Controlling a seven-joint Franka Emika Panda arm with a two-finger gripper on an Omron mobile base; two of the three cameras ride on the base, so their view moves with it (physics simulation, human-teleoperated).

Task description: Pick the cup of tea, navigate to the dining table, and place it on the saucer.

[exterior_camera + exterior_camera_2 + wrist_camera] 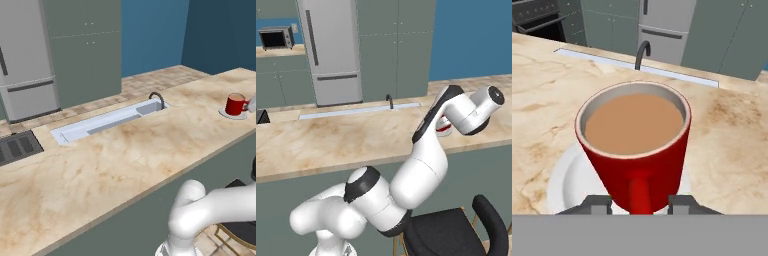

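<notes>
Beige marbled stone spreads out under me, the long desk (732, 140) with grey-green cabinets and a blue wall behind it. Down at the hand now: my fingers (597, 202) stand parted, one at 7 o'clock and one at 5 o'clock of the cup of tea (634, 140), and there is a clear gap between each tip and the red handle, which points straight at me at 6 o'clock. So that is a released hand, nothing clamped!

The cup stands upright, its light brown tea level and close to the rim. It sits on the saucer (567, 180), whose white rim peeks out widest at 8 o'clock of the mug. From the left base view, the cup (235, 104) and saucer (227, 114) are out at the far right of the desk (125, 155), near its front edge.

Moving outward: at 12 o'clock from the cup in the hand view, the dark curved faucet (643, 52) rises over the long pale sink (100, 122) set into the stone. Beyond that, still at 12 o'clock, stands the silver fridge (662, 30). In the left base view a dark cooktop (17, 147) lies at 9 o'clock of the sink. Over in the right base view a microwave (276, 37) sits on a back counter at 9 o'clock of the fridge, and a black chair (446, 230) waits on my side of the desk.
</notes>
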